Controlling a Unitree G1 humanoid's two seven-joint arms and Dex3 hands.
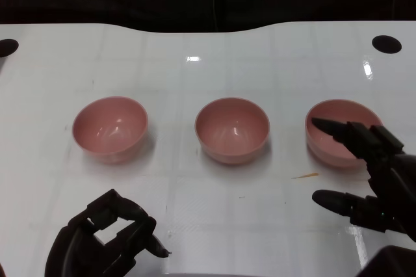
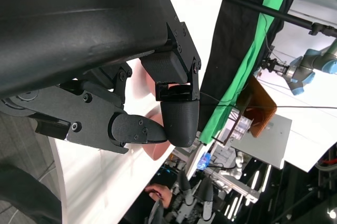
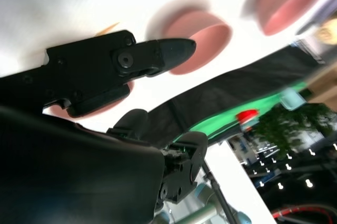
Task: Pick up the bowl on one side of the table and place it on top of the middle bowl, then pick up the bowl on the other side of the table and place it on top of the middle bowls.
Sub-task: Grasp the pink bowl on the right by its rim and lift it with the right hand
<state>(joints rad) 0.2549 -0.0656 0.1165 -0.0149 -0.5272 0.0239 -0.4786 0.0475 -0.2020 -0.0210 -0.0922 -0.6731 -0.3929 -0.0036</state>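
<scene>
Three pink bowls stand upright in a row across a glossy white counter (image 1: 214,49), well apart from one another and none yet stacked. The middle bowl (image 1: 232,129) sits at the centre of the head view, with the left bowl (image 1: 110,127) and the right bowl (image 1: 339,132) flanking it on either side.

The robot's right hand (image 1: 367,173) is at the right bowl, fingers spread and holding nothing: upper fingertips (image 1: 323,124) reach over the bowl's near rim while a lower finger extends just in front of the bowl above the counter. Whether any fingertip actually touches the rim cannot be told. A small orange streak (image 1: 305,175) marks the counter just beside that lower finger.

The robot's left hand (image 1: 107,238) hovers low near the front edge of the counter, close in front of the left bowl but apart from it, its fingers curled in on nothing; the left wrist view shows a fingertip and thumb meeting with nothing between them.

Two dark round holes, one near the far left corner (image 1: 8,47) and one near the far right corner (image 1: 387,43), interrupt the white surface. Beyond the counter, the wrist views show a black drape and a green backdrop (image 2: 247,71).
</scene>
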